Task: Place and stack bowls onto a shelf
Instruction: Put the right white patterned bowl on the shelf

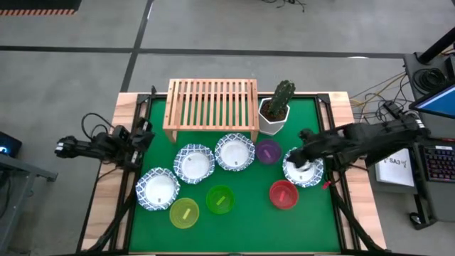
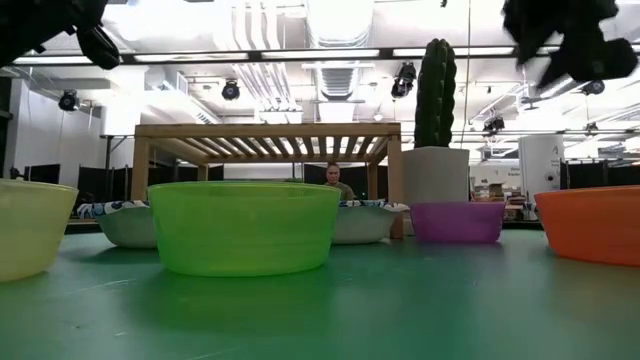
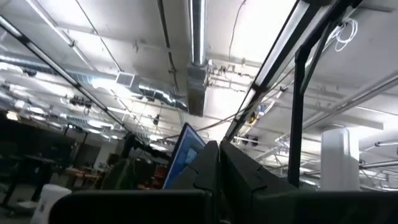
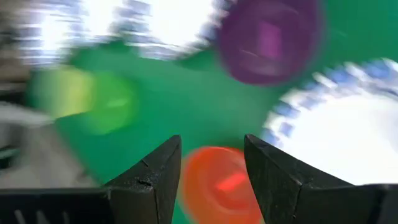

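Currently, you have:

1. Right gripper (image 1: 304, 158): fingers spread apart, holding nothing, hovering above the rightmost white bowl (image 1: 307, 173).
2. Left gripper (image 1: 144, 135): at the table's left edge; its fingers are closed.
3. Shelf (image 1: 211, 107): at the back, bare.
4. Purple bowl (image 1: 268, 151), red bowl (image 1: 283, 195), green bowl (image 1: 220, 200), yellow bowl (image 1: 185, 213): on the green mat (image 1: 242, 224).

A translucent green plastic bowl (image 2: 243, 226) is seen nearest, flanked by a yellow plastic bowl (image 2: 30, 227) and an orange-red one (image 2: 594, 222). Behind, a light wooden slatted shelf (image 2: 268, 145) is set beside a purple bowl (image 2: 458, 221).
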